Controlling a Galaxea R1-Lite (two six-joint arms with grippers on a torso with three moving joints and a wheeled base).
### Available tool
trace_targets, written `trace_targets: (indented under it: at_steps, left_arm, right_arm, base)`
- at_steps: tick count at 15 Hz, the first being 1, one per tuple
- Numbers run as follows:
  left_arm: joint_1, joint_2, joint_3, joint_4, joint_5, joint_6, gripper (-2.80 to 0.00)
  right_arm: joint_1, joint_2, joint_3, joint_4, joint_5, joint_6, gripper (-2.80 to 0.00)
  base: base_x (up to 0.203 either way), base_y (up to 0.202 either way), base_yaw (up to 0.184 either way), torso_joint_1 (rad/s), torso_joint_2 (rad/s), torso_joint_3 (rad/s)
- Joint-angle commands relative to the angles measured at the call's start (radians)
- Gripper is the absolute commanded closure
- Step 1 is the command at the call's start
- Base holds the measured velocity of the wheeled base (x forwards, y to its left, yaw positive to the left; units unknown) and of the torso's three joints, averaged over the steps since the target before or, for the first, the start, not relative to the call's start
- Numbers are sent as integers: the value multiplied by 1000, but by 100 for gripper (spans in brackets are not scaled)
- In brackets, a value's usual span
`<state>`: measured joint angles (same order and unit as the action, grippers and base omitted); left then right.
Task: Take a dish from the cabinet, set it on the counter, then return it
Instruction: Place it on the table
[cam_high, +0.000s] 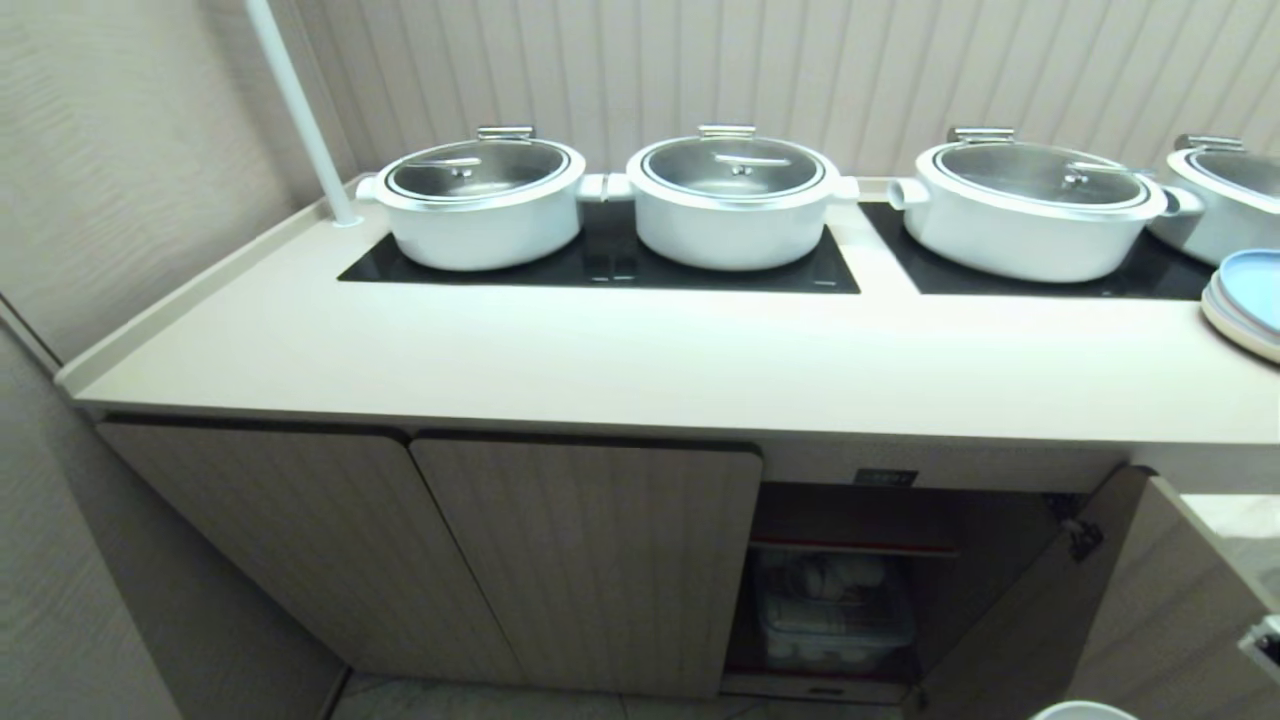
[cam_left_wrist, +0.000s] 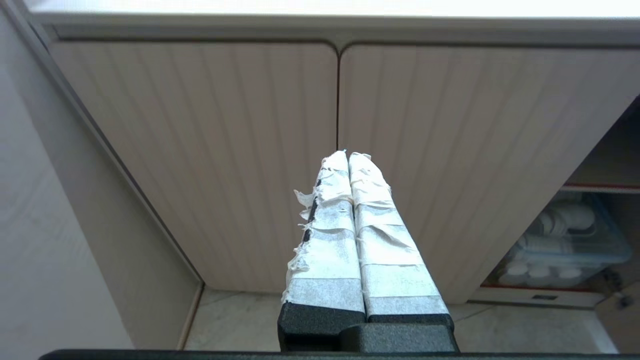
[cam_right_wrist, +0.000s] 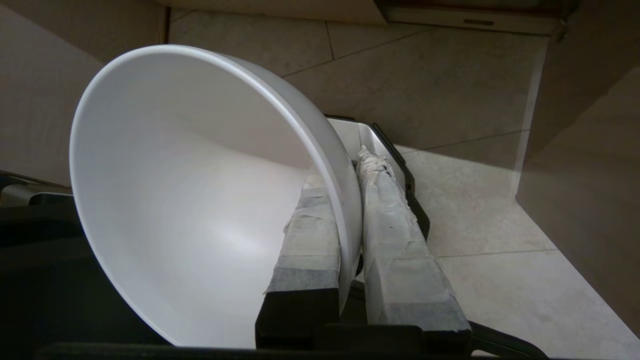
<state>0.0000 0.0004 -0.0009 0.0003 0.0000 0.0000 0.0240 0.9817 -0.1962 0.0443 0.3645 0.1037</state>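
I see a ribbed beige wall (cam_high: 760, 70) behind four white pots (cam_high: 735, 205) with glass lids, a white pole (cam_high: 295, 110) in the corner, pale plates (cam_high: 1245, 300) at right, and a marbled tile floor (cam_right_wrist: 475, 210) below.

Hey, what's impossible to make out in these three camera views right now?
- Head view: contents of the clear plastic bin in the open beige cabinet; dim, small.
- Head view: neither gripper; outside frame.
- Right wrist view: plain white round bowl, lower rim cut off, pinched by right gripper.
- Left wrist view: left gripper hides the door seam.
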Motion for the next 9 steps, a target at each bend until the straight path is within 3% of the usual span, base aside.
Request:
trace_targets:
  at_steps: [1,9]
  left_arm:
    - [0,0,1,0,-1,0,0]
    - [0,0,1,0,-1,0,0]
  right_arm:
    - [1,6,0,0,2,-1,0]
    - [1,9,-2,-1,4,1,0]
  base:
    - [0,0,0,224,-456,-240]
    - [0,0,0,176,-360,-191]
